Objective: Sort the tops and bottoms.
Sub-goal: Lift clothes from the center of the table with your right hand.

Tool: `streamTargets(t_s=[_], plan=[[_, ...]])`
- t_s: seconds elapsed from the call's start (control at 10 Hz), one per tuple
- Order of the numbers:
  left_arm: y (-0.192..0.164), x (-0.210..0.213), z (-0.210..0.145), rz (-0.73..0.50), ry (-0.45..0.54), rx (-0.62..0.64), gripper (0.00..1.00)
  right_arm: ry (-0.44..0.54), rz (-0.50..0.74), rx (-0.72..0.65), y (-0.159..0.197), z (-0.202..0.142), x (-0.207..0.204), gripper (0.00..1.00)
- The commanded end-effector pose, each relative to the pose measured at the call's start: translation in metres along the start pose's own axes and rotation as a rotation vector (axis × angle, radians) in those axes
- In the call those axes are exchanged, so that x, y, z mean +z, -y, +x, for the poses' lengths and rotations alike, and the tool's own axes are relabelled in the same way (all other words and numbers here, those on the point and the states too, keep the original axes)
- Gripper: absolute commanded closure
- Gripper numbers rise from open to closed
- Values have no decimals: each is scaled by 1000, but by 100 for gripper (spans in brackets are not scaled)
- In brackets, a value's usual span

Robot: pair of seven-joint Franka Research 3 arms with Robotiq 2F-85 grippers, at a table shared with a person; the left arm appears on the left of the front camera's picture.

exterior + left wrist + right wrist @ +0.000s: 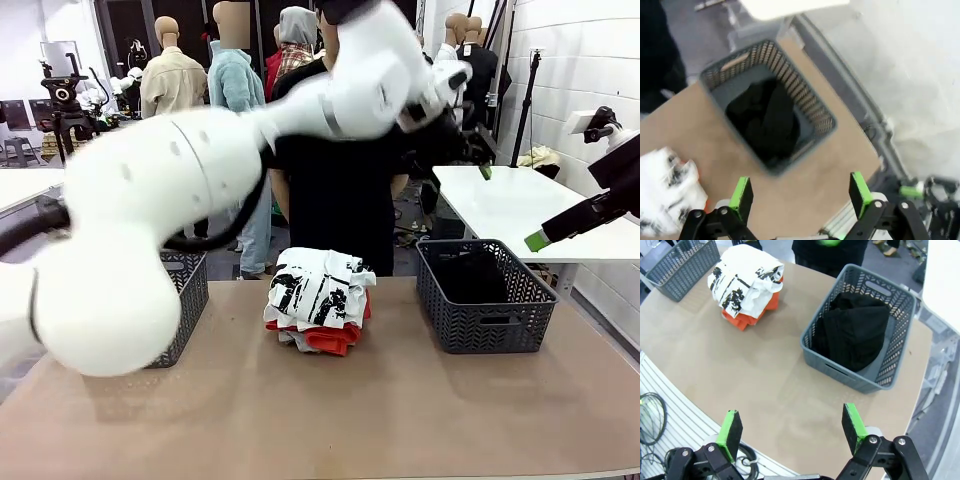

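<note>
tops (318, 305): folded pile at the middle of the table (300, 420), toward the far edge; white T-shirt (315, 285) with bold black print on top, orange one (337, 340) beneath, a sliver of light grey lowest (barely showing)
bottoms (470, 275): plain black, limp, slumped inside the grey right basket (485, 325), well apart from the pile
left gripper (800, 192): jaws spread wide, nothing between the green pads; raised over the right basket, bottoms below and ahead of the fingers, not touching; white T-shirt at the lower left corner of the left wrist view
right gripper (790, 427): jaws wide as well, empty; raised at the table's right side, basket with bottoms ahead, tops farther on, well apart
left basket (185, 300): grey, on the pile's other side
person (340, 190): black top, standing behind the pile at the far side
</note>
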State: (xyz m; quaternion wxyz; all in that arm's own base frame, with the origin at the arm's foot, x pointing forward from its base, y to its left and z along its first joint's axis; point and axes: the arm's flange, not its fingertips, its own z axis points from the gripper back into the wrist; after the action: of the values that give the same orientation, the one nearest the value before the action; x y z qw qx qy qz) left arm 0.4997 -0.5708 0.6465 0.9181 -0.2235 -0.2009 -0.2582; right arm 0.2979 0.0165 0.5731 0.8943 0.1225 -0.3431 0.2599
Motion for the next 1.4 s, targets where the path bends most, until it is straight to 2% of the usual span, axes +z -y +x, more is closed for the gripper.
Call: streamTargets(t_s=[0.0,0.1,0.2,0.3,0.4,0.5,0.6,0.8,0.9,1.0,1.1,1.2,1.3], plan=[[4,48,-36,153,-93,-64,0,4,21,-10,-1,-1,-1,0],[-8,68,-47,317,-108,29,0,4,21,-10,-1,-1,-1,0],[-25,91,-62,399,-139,91,0,4,21,-10,-1,-1,-1,0],[-29,117,-74,462,-107,137,0,4,21,-10,-1,-1,-1,0],[-26,135,-78,420,-19,113,0,4,21,-10,-1,-1,-1,0],[-13,136,-67,353,198,82,0,4,21,-10,-1,-1,-1,0],[-20,132,-25,414,-87,105,0,4,21,-10,-1,-1,-1,0],[-20,132,-25,414,-87,105,0,4,21,-10,-1,-1,-1,0],[-13,141,-19,402,-12,113,0,4,21,-10,-1,-1,-1,0],[-44,138,-42,498,-5,143,0,4,21,-10,-1,-1,-1,0],[-92,155,-79,613,-7,268,0,4,21,-10,-1,-1,-1,0],[-136,187,-132,729,55,417,0,4,21,-10,-1,-1,-1,0],[-171,215,-170,645,136,334,0,4,21,-10,-1,-1,-1,0]])
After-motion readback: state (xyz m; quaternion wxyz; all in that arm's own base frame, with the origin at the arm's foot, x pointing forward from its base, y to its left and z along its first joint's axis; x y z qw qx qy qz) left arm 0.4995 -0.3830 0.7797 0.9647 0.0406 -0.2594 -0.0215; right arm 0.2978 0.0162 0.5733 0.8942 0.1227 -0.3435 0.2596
